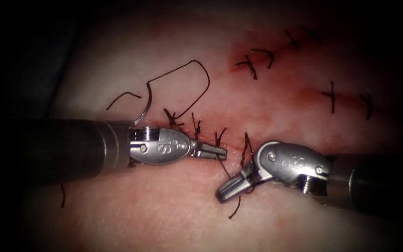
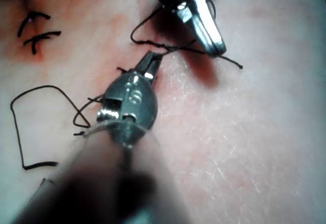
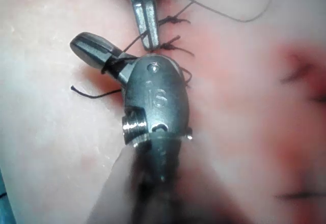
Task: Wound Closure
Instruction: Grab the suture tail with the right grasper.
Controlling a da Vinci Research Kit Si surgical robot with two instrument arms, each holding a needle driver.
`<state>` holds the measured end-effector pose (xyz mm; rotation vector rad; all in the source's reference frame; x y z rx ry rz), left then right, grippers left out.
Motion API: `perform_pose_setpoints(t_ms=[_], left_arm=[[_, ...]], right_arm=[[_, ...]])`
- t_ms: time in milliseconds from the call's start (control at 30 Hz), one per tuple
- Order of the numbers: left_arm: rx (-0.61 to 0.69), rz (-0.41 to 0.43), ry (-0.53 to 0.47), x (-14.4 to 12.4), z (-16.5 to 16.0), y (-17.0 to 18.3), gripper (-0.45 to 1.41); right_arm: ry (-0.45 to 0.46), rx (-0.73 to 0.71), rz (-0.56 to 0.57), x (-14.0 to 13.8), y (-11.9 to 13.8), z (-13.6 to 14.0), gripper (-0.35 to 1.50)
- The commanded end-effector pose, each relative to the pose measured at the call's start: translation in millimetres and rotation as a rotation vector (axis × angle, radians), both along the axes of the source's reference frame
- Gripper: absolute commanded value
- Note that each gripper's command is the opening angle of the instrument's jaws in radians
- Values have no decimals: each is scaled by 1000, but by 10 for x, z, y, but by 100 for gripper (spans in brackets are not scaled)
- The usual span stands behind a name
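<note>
Endoscope view: the left tool (image 1: 220, 151), jaws together on the thread (image 1: 225, 168), reaches in from nine o'clock over the cut (image 1: 183, 128) in the tissue (image 1: 131, 210); the right tool (image 1: 227, 189), entering from three o'clock, has its jaws closed with thread wound round them, a loose tail (image 1: 235, 210) trailing toward six o'clock. The needle (image 1: 145, 107) lies free on the tissue at ten o'clock of the left tool, held by neither, not in the tissue.

Left wrist view: the left tool (image 2: 152, 63) pinches the strand beside a knot (image 2: 162, 46), the right tool (image 2: 211, 35) at one o'clock of it.

Right wrist view: thread crosses the closed right tool (image 3: 91, 48); tied stitches (image 3: 170, 43) sit at its one o'clock.

The risk, judged from this: a hard pull may snap the thin strand or tear the tissue edge, and the wrap may slip off the jaws; the slack loop (image 1: 197, 74) could snag the unattended needle
</note>
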<state>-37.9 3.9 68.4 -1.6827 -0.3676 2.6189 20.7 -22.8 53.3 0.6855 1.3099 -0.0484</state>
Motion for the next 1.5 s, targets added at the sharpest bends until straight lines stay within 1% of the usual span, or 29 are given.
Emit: perform_pose_setpoints(t_ms=[33,67,100,167,300,367,467,500,567,667,767,800,867,900,933,967,1033,1200,1267,1400,1500], left_arm=[[-1,0,1,-5,7,-1,-45],[-1,0,1,-5,7,-1,-45],[0,2,2,-5,7,-1,-45],[0,2,2,-5,7,-1,-45],[-1,2,4,-4,6,-2,-45],[5,1,4,-3,6,-2,-45],[4,3,3,-1,6,-2,-45],[4,3,3,0,6,-3,-45],[8,0,6,1,7,-3,-45],[7,2,5,2,7,-4,-45],[12,1,6,3,8,-5,-45],[11,1,6,3,8,-5,-45],[11,1,6,3,9,-6,-45],[10,1,7,3,9,-6,-45],[9,1,7,3,9,-7,-45],[9,1,7,3,9,-8,-45],[13,1,7,5,8,-10,-45],[17,2,9,11,7,-18,-45],[17,2,12,14,7,-23,-45],[17,-1,22,19,6,-33,-45],[16,-2,25,20,6,-41,-45]], right_arm=[[-10,-6,-28,13,-7,3,24],[-20,-18,-50,15,-9,1,41],[-25,-28,-63,16,-11,1,41],[-38,-54,-97,19,-15,1,66],[-76,-101,-158,19,-23,6,88],[-101,-132,-173,19,-27,10,94],[-140,-187,-188,18,-32,17,111],[-151,-212,-184,18,-35,20,120],[-166,-239,-200,16,-39,25,121],[-183,-276,-243,13,-45,30,108],[-177,-295,-256,11,-48,32,79],[-177,-303,-254,11,-47,32,64],[-183,-329,-255,11,-48,31,56],[-190,-339,-263,11,-48,31,42],[-206,-353,-288,11,-47,31,-18],[-223,-359,-316,11,-47,31,-35],[-263,-372,-359,12,-46,31,-35],[-267,-370,-359,10,-43,30,-35],[-266,-364,-356,9,-38,29,-35],[-237,-329,-285,6,-20,26,-35],[-214,-298,-217,1,0,23,-35]])
